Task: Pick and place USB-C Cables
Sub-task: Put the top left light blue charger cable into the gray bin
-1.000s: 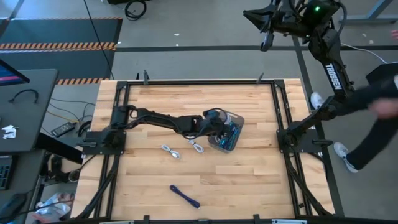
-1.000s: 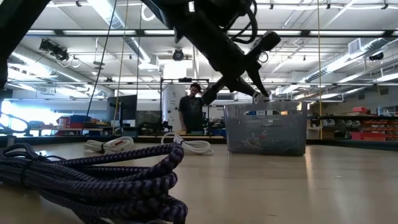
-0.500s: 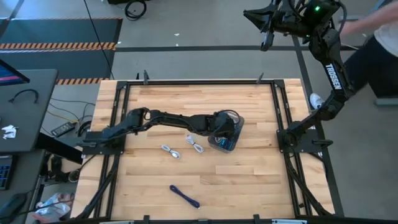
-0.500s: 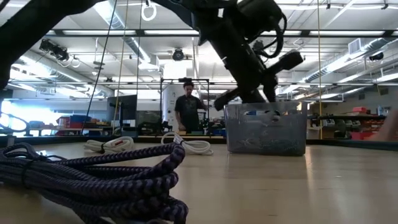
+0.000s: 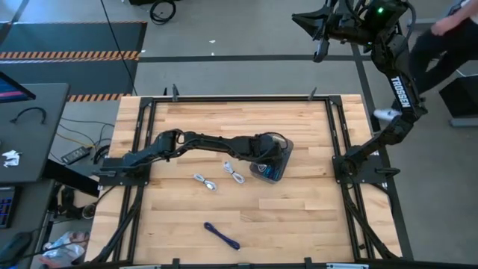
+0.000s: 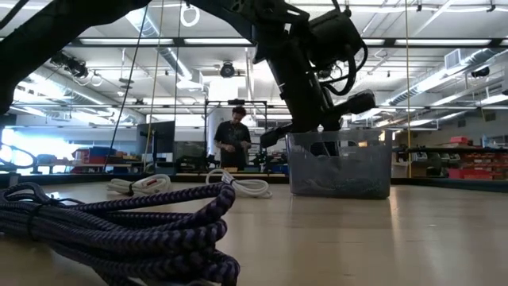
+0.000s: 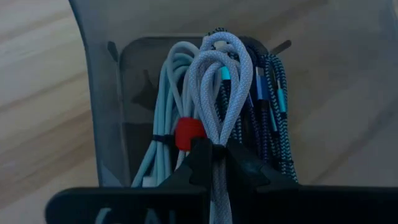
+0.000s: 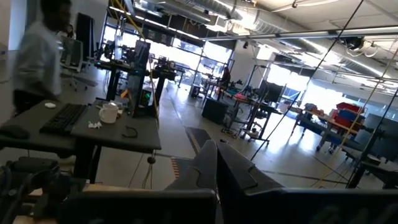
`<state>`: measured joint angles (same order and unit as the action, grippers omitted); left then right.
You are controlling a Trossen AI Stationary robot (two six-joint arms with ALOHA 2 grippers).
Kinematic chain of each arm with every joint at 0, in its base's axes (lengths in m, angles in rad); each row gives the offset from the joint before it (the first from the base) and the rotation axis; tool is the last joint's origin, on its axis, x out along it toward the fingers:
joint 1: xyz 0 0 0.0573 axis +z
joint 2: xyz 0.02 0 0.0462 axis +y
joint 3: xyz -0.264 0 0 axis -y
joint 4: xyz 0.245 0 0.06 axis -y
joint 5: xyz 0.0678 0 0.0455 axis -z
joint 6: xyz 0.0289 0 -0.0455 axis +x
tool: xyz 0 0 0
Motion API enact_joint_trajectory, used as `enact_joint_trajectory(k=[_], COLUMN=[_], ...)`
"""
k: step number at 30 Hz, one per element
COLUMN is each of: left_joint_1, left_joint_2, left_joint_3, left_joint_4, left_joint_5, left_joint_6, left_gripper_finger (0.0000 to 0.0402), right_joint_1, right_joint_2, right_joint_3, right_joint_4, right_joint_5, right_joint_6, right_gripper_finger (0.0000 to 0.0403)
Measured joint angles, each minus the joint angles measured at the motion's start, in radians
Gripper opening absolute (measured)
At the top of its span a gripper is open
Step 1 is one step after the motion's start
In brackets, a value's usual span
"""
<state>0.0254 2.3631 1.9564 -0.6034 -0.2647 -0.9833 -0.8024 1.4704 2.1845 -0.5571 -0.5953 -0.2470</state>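
Observation:
My left gripper (image 5: 270,149) (image 7: 214,149) reaches over the grey translucent tray (image 5: 278,166) (image 6: 340,165) and is shut on a silver-grey braided cable bundle (image 7: 221,81). Inside the tray lie a white cable with a red band (image 7: 188,132) and dark blue and teal cables (image 7: 268,106). Two white-grey bundles (image 5: 204,181) (image 5: 236,175) and a dark blue-purple bundle (image 5: 222,235) (image 6: 119,230) lie flat on the table. My right gripper (image 5: 320,49) (image 8: 216,155) is shut and raised beyond the table's far right corner. My left gripper pinches the silver-grey bundle between its two fingers, across several strands, behind the bundle's middle (image 7: 219,134). The fingers slant down from the table's left side and lie across the bundle. Its looped end (image 7: 224,46) points ahead of the fingers, into the tray and above the cables there.
A black frame (image 5: 239,98) runs around the wooden table. Bare wood lies on the near right side (image 5: 299,224). A person (image 5: 448,37) moves beyond the right edge, and another person (image 6: 234,143) stands in the room behind the table.
My left gripper has moved a little toward the table's right, over the tray, and has come down to the tray's rim, carrying the silver-grey bundle. The person beyond the right edge has walked toward the far side.

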Motion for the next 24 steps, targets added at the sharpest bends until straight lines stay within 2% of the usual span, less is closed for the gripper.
enact_joint_trajectory(k=[18, 24], left_joint_1=[0.006, 0.006], left_joint_2=[0.000, 0.000], left_joint_3=[0.000, 0.000], left_joint_4=[0.018, 0.061], left_joint_5=[0.001, 0.006], left_joint_6=[0.008, 0.056], left_gripper_finger=[0.0035, 0.0078], right_joint_1=[0.000, 0.000], right_joint_2=[0.000, 0.000], right_joint_3=[0.000, 0.000], right_joint_4=[0.001, 0.001], right_joint_5=[-0.001, -0.001], right_joint_6=[0.000, 0.000], right_gripper_finger=[0.0003, 0.0003])
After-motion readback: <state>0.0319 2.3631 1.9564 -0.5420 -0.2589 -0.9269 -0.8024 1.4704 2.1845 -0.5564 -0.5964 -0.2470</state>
